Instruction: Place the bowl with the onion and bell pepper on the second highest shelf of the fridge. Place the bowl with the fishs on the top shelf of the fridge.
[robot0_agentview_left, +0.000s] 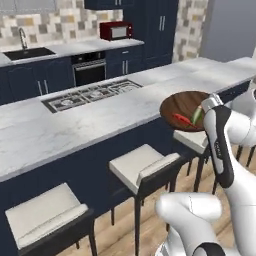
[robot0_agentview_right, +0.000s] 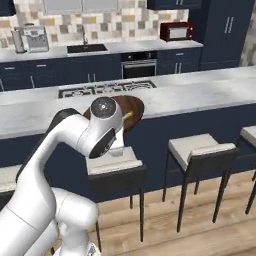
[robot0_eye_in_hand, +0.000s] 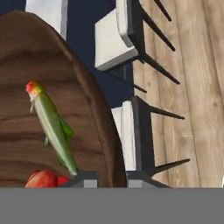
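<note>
The arm is holding the dark wooden bowl (robot0_agentview_left: 181, 105) up in the air, out past the edge of the marble tabletop (robot0_agentview_left: 75, 125) and above the row of white-seated stools (robot0_agentview_left: 142, 167). The tool (robot0_eye_in_hand: 112, 177) looks clamped on the bowl's rim, one finger inside and one outside. Inside lie the fishs (robot0_agentview_left: 190, 118), a pale green one (robot0_eye_in_hand: 52, 127) stretched across the wood and a red one (robot0_eye_in_hand: 41, 179) right at the inner fingertip. So this bowl is picked up and on its way, I'd say, but far from delivered: no open fridge or grey shelf is in front of the robot here, just the island, the cooktop (robot0_agentview_left: 92, 94) and navy cupboards behind. I can't spot the bowl with the onion and bell pepper, so whether that half is done I cannot tell. Left at least: drive to the fridge and set this bowl on the top shelf.
</note>
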